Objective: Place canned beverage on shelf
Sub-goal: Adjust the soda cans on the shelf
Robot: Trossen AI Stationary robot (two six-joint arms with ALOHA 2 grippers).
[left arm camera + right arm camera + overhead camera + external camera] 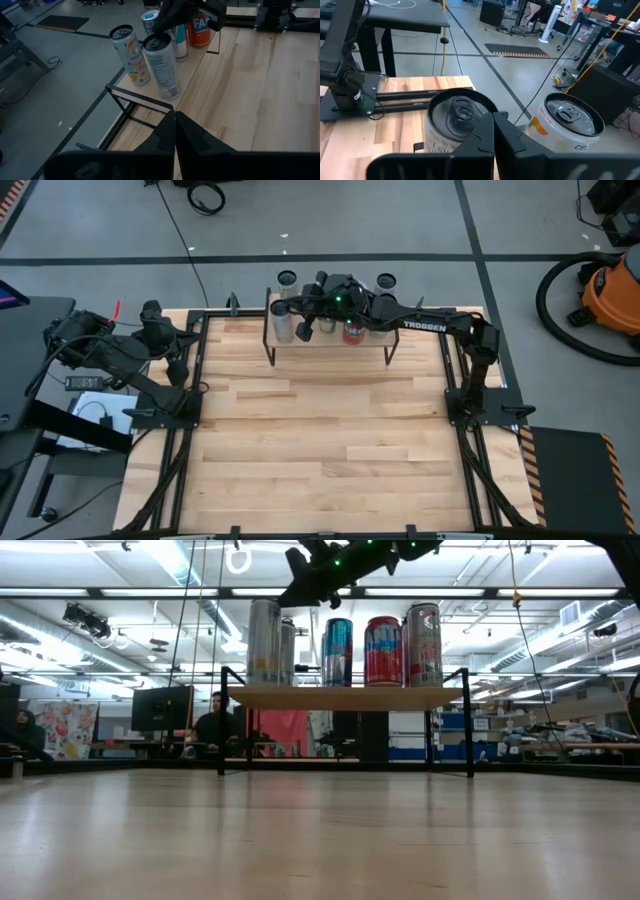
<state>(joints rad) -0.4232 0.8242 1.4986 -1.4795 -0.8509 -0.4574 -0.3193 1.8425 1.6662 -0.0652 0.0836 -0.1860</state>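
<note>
The shelf (350,697) stands at the table's far middle on thin black legs. Several tall cans stand upright on it: a silver can (451,125), a white one (565,125), a blue one (338,652), a red one (383,650) and a silver-and-red one (424,645). My right gripper (493,127) reaches in from the right, shut, just over the top of the silver can (162,65) at the shelf's left end. My left gripper (175,125) waits shut at the table's far left (160,330), raised and pointing toward the shelf. My right gripper's shut fingers (161,22) slant down from the right over the silver can's top (157,42). I cannot tell whether they touch it. The can stands upright on the shelf board.
Black frame rails (190,380) run along the table's left and right sides. The wide wooden tabletop (330,440) stretches in front of the shelf. An orange vacuum (610,290) sits on the floor at the far right. A person (215,725) sits in the room behind.
</note>
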